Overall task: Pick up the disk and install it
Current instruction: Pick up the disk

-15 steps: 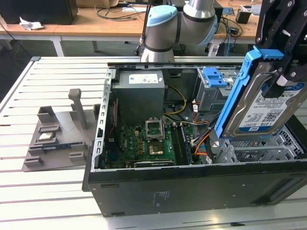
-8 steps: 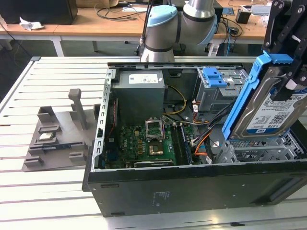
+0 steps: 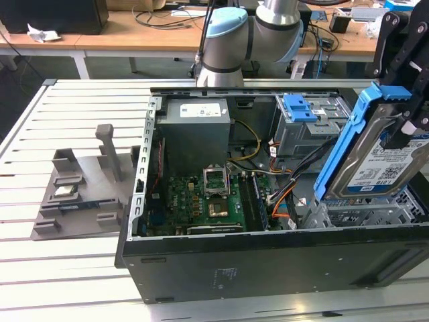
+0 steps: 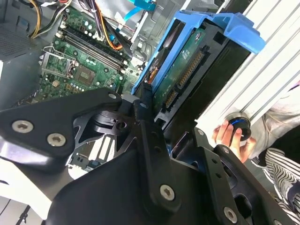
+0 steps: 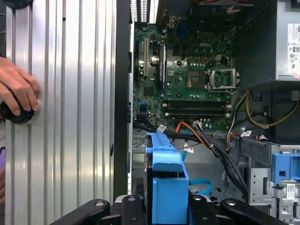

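The pincer grips the disk, tilted above the open computer case at three o'clock; lowering it calls for alignment.

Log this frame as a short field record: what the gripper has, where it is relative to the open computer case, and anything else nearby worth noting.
held item: the disk, silver drive in a blue carrier frame, tilted on edge
gripper: shut on the disk
position: above the open computer case, at the exterior view's right, not yet seated
case contents: motherboard, grey power-supply box, grey cage with blue latch
nearby: a person's hand on a dark knob on the slatted table
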Controlling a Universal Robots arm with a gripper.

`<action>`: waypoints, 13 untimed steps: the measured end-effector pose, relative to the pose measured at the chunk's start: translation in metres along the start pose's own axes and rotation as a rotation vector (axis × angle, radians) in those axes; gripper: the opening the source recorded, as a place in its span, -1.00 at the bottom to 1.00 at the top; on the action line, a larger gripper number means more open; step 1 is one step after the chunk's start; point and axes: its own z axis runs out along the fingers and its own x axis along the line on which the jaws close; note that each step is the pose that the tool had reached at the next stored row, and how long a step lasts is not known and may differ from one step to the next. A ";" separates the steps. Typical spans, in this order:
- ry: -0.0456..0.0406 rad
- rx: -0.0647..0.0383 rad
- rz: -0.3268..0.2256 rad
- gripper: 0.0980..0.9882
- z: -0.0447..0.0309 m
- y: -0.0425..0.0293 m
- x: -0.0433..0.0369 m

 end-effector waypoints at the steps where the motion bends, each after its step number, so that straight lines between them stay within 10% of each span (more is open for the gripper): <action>1: -0.0003 0.000 0.006 -0.39 0.0021 -0.0016 0.0001; 13: 0.0041 0.000 0.006 -0.39 0.0182 -0.0172 -0.0070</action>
